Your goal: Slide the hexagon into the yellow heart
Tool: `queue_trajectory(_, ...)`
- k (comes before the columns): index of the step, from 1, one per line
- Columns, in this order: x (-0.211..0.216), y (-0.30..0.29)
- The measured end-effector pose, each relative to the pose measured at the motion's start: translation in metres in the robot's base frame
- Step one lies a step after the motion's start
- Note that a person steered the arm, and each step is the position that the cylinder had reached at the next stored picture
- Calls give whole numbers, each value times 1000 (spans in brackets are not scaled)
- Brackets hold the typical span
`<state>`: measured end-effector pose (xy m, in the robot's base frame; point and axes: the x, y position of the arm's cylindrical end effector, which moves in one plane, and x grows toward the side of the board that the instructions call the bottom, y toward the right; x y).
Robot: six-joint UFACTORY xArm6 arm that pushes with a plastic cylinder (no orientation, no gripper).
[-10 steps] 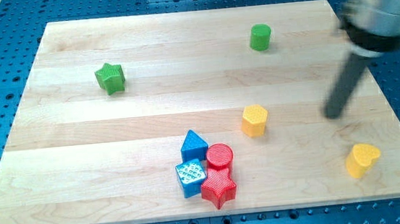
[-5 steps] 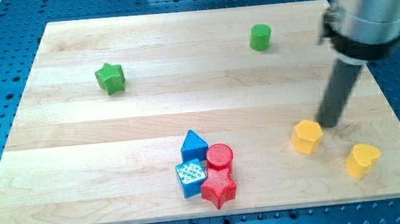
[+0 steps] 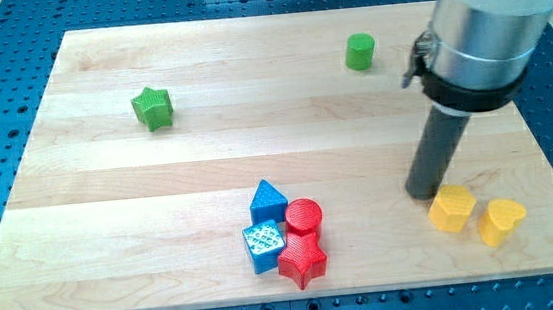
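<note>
Now, reading from the view's left to its right, you see these:

Green star (image 3: 152, 108): upper left part of the wooden board (image 3: 111, 210), well apart from everything else.

Blue cube (image 3: 263, 246): near the board's bottom edge, leftmost of a tight cluster.

Blue triangle (image 3: 268, 199): just above the cube, touching the cluster.

Red star (image 3: 303, 261): lowest in the cluster, against the cube's right side.

Red cylinder (image 3: 304, 216): directly above the red star, beside the triangle.

Green cylinder (image 3: 359, 51): near the board's top edge, right of centre, alone.

My tip (image 3: 420, 194): you find the dark rod's lower end on the board at the yellow hexagon's upper left, right against it; no jaws exist on this rod, so nothing opens or closes.

Yellow hexagon (image 3: 452, 208): lower right part of the board, just left of the heart, touching it or nearly so.

Yellow heart (image 3: 501, 221): rightmost block, near the board's lower right corner.
</note>
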<state>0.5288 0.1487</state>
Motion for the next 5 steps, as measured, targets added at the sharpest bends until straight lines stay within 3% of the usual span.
queue_trajectory(2,14,5)
queue_trajectory(3,-31,-22)
queue_trajectory(5,-163,-112)
